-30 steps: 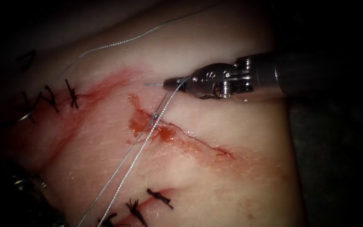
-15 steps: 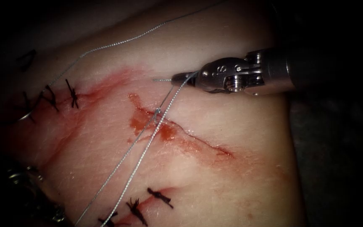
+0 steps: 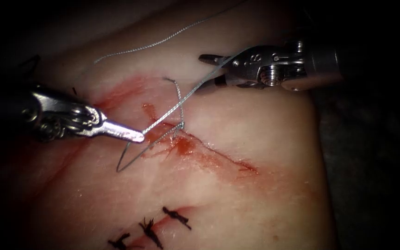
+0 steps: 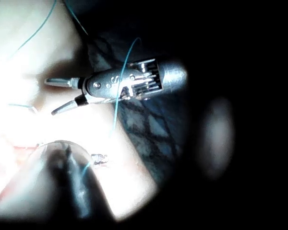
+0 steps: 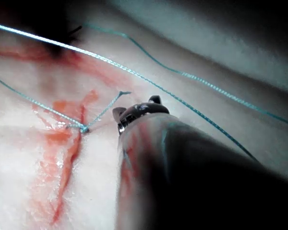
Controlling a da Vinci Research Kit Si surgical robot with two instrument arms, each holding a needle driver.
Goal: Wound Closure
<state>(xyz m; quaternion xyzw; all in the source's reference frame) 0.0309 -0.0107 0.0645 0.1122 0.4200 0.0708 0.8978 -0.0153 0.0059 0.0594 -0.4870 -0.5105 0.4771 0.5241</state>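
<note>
Endoscope view dim w/ dark vignette; wrist views glare-washed, blurry.

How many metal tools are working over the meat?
2. The left tool sits left of the cut, jaws closed beside the thread; the right tool hovers upper right, jaws open, holding nothing.

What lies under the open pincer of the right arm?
Under the right pincer, open and empty, lies pale tissue. The thread runs down past its jaws to the cut, where the left pincer holds it. No needle can be made out.
</note>
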